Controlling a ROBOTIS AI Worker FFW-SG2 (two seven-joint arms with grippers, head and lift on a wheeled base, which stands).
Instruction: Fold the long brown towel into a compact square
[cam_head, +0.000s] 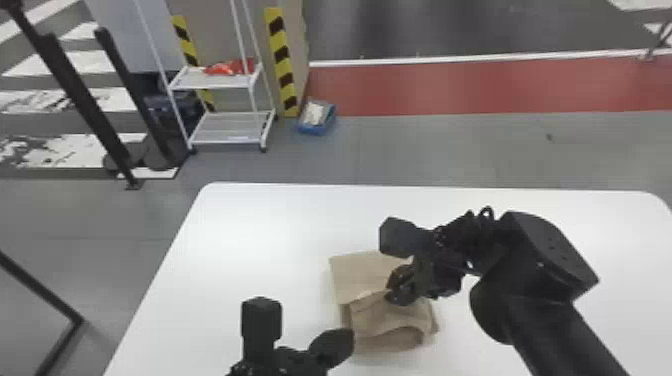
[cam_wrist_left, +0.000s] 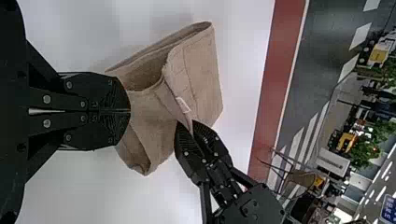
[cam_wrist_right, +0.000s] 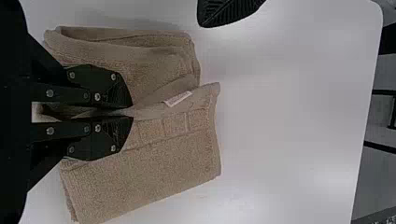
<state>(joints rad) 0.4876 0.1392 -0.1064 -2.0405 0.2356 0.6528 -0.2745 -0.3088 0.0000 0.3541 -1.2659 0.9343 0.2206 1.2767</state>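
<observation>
The brown towel (cam_head: 360, 275) lies folded and rumpled on the table, with a raised, looped fold on its near part. My right gripper (cam_head: 397, 295) is over its middle. In the right wrist view, the right gripper (cam_wrist_right: 132, 113) pinches an edge of the towel (cam_wrist_right: 154, 172) near a small white label. My left gripper (cam_head: 337, 345) is just left of the towel's near part. Its fingers are together and hold nothing in the left wrist view, where the left gripper (cam_wrist_left: 130, 110) appears in front of the towel (cam_wrist_left: 201, 74).
The white table (cam_head: 240, 240) extends around the towel, its left edge slanting away. Beyond its far edge stand a white shelf cart (cam_head: 227, 127) and a blue box (cam_head: 317, 117) on the floor. The right forearm spans the table's right part.
</observation>
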